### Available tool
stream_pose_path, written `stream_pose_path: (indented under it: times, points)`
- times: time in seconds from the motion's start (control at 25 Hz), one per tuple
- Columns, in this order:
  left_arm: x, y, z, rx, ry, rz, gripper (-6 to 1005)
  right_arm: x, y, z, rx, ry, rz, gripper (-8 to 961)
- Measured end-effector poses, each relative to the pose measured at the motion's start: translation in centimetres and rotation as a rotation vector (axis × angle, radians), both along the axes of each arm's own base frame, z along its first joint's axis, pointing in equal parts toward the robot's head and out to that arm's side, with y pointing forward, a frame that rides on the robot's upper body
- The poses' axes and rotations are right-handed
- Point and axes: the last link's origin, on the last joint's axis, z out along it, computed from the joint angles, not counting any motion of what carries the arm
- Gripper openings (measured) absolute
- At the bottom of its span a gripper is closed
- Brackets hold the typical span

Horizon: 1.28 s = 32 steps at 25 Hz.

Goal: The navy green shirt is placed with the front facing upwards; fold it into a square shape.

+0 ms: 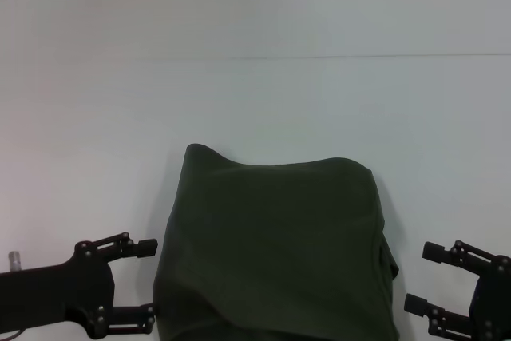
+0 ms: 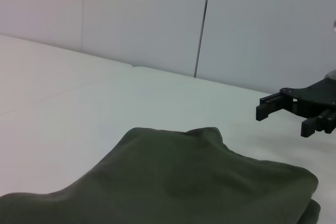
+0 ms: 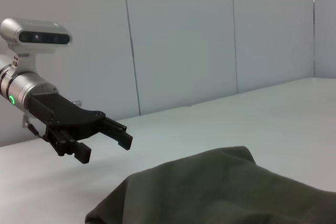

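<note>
Soft, even, bright light washes the white table (image 1: pixel 255 101), with faint shadows and slightly soft focus throughout.

Matt soft cloth shirt (image 1: pixel 275 245), smooth white table (image 1: pixel 255 101), matt blk plastic jaws

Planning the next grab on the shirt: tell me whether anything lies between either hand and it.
Nothing visible does. The left hand sits open right at the near-left edge of the navy green shirt, and the right hand sits open off its right edge, with only a strip of bare white table between that hand and the shirt.
</note>
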Motion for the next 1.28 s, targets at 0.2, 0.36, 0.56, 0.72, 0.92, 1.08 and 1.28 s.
stream_pose_path:
  times: [0.2, 0.36, 0.56, 0.72, 0.92, 1.08, 1.28]
  points:
    - [0.06, 0.1, 0.02, 0.0, 0.0, -0.003, 876, -0.06, 0.01, 0.19, 0.01, 0.01, 0.0, 811]
    - [0.07, 0.11, 0.0, -0.001, -0.002, -0.001, 876, -0.07, 0.06, 0.32, 0.017, 0.014, -0.001, 810]
    - [0.02, 0.03, -0.03, -0.001, -0.004, 0.003, 876, -0.21, 0.25, 0.3, 0.016, 0.016, 0.005, 809]
    - [-0.03, 0.05, 0.04, 0.004, -0.006, 0.007, 876, -0.24, 0.41, 0.3, 0.018, 0.013, 0.005, 808]
    - [0.1, 0.21, 0.13, 0.011, -0.014, 0.006, 876, -0.24, 0.57, 0.38, 0.026, 0.016, 0.001, 809]
    - [0.24, 0.3, 0.04, 0.016, -0.029, 0.007, 876, -0.22, 0.57, 0.34, 0.027, 0.016, -0.002, 808]
    - [0.21, 0.28, 0.06, 0.018, -0.031, 0.008, 876, -0.26, 0.53, 0.22, 0.024, 0.021, -0.004, 808]
